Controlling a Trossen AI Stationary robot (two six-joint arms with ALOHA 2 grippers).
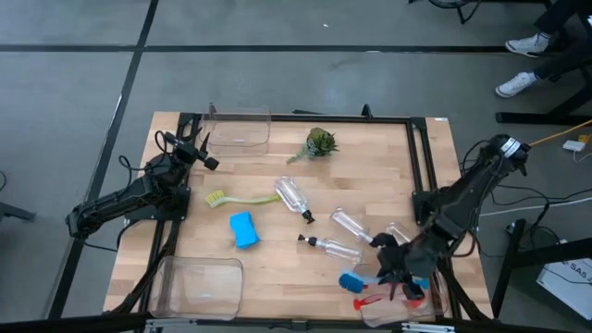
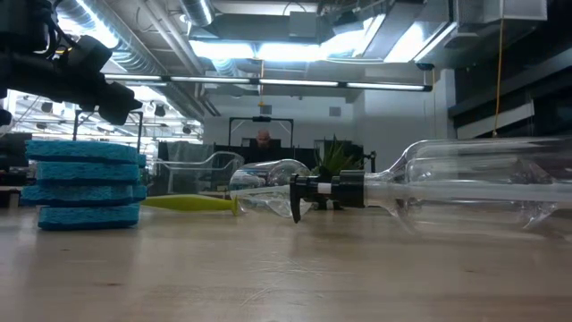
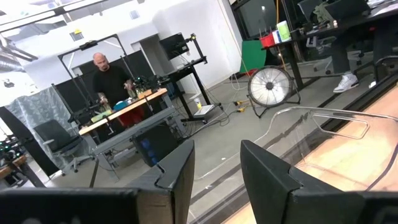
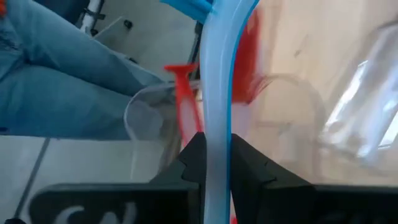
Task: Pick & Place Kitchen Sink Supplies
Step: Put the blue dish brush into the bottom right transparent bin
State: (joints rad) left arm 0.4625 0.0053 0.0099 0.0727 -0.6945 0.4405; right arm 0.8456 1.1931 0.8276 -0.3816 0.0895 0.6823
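My right gripper [image 1: 393, 274] is at the table's near right corner, shut on the blue brush [image 1: 352, 280], above a clear bin [image 1: 421, 313] that holds the red brush [image 1: 368, 302]. Clear pump bottles lie on their sides mid-table [image 1: 291, 196], [image 1: 334, 247], [image 1: 352, 227]. The blue sponge [image 1: 243, 229] and the yellow-green brush [image 1: 239, 199] lie flat on the table to their left. My left gripper [image 1: 209, 162] hovers open by the table's left edge, near the far bin [image 1: 239, 129], touching nothing. My right gripper pinches the blue brush's pale blue handle [image 4: 216, 134] between its two fingers [image 4: 194, 163]. The handle runs left out of the fingers to the brush head [image 4: 186, 6]. The red brush [image 4: 185, 102] lies just beyond it in the bin.
An empty clear bin [image 1: 196, 287] sits at the near left corner. A small green plant [image 1: 320, 143] stands near the far edge. Black frame rails run along the table's sides. People's legs and shoes show beyond the table's right side.
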